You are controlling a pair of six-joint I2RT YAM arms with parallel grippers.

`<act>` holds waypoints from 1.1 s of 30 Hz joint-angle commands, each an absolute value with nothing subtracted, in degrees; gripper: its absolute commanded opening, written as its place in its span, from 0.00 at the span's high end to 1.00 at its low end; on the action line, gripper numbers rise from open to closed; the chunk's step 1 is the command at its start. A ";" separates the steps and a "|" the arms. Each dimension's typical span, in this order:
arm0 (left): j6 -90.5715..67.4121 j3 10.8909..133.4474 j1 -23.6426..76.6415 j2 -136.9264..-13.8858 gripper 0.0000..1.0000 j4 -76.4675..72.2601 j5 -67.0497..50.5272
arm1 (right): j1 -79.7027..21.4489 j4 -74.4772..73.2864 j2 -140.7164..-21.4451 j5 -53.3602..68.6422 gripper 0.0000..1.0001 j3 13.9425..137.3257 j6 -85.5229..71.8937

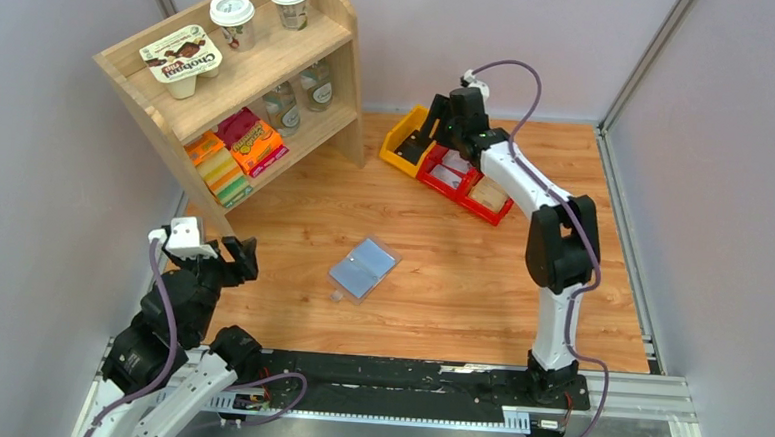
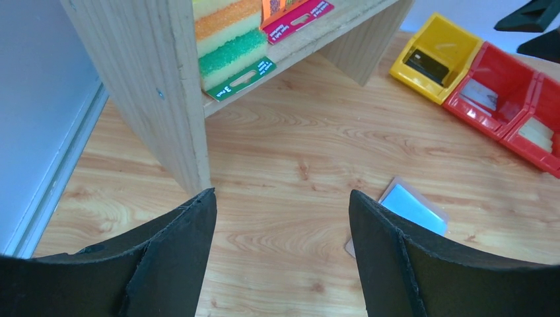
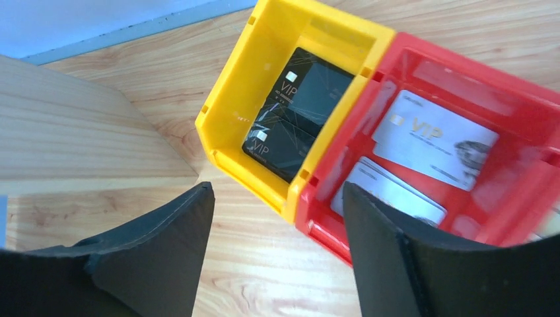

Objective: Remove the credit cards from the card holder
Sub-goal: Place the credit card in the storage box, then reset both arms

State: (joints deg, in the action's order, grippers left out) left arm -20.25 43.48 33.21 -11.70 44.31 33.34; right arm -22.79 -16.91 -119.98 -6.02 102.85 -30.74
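The blue-grey card holder [image 1: 363, 267] lies flat in the middle of the table; the left wrist view shows it [image 2: 413, 208] past the right finger. Two black credit cards [image 3: 297, 112] lie in the yellow bin [image 3: 228, 132]. Two pale cards [image 3: 432, 135] lie in the red bin [image 3: 528, 172] beside it. My right gripper [image 3: 277, 186] hangs open above the near edge of these bins [image 1: 428, 141], with nothing between its fingers. My left gripper [image 2: 282, 193] is open and empty, high at the table's left [image 1: 241, 261], apart from the holder.
A wooden shelf [image 1: 241, 71] stands at the back left with cups, jars and sponge packs [image 2: 231, 46]. A second red bin [image 1: 490, 196] holds a brownish card. Grey walls and metal rails bound the table.
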 commanded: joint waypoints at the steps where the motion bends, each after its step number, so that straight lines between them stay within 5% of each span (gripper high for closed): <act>1: -19.69 43.07 32.78 -8.18 0.19 43.07 33.22 | -22.59 -18.10 -106.90 -11.16 0.24 97.49 -26.64; 13: -21.80 44.64 32.78 1.06 0.19 45.87 37.00 | -22.59 -22.41 -64.11 -25.22 0.00 71.30 -17.15; 33: -26.89 45.70 32.78 2.02 0.19 53.44 40.96 | -22.59 -24.70 -12.94 -33.66 0.00 41.14 -8.27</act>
